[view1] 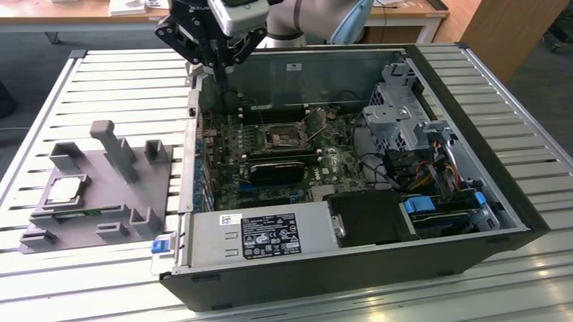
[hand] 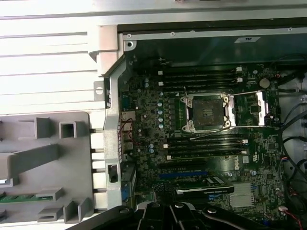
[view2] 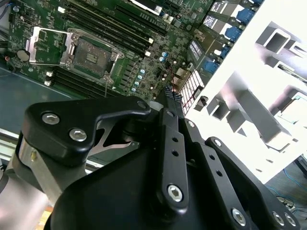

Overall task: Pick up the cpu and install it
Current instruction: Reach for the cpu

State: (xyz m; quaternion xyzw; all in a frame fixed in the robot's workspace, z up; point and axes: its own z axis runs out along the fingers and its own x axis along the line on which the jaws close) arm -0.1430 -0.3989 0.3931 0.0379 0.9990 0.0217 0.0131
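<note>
A white slatted metal table (view1: pixel 107 80) carries everything, with bare slats open on the exterior view's left and right of the load. Beyond its far edge stand a wooden desk (view1: pixel 80 17) and a dark floor.

A black open-sided computer case (view1: pixel 358 275) lies flat on the table, its cavity facing up. Its upright walls ring the cavity, so the only way in is from above. A silver power supply box (view1: pixel 255 235) fills the near wall, and a grey metal drive cage (view1: pixel 398 114) with bundled cables crowds the side at the exterior view's right.

The green motherboard (view1: pixel 224 184) covers the case floor. On it sits the square metal-framed processor socket (view1: pixel 286 136), seen in both wrist views (hand: pixel 208 112) (view2: pixel 91 55) with its frame swung open and nothing seated inside.

A grey plastic fixture tray (view1: pixel 134 194) with upright posts rests just beside the case, on the exterior view's left.

The black linkage gripper (view1: pixel 219 70) hangs over the far corner of the case, at the wall nearest the tray, above the motherboard's edge. Its fingers (view2: pixel 169 98) are drawn together to a narrow tip, with nothing between them.

The cpu (view1: pixel 66 190), a small flat square chip with a shiny silver top, lies flat in a recess of the tray, well apart from the gripper and untouched.
</note>
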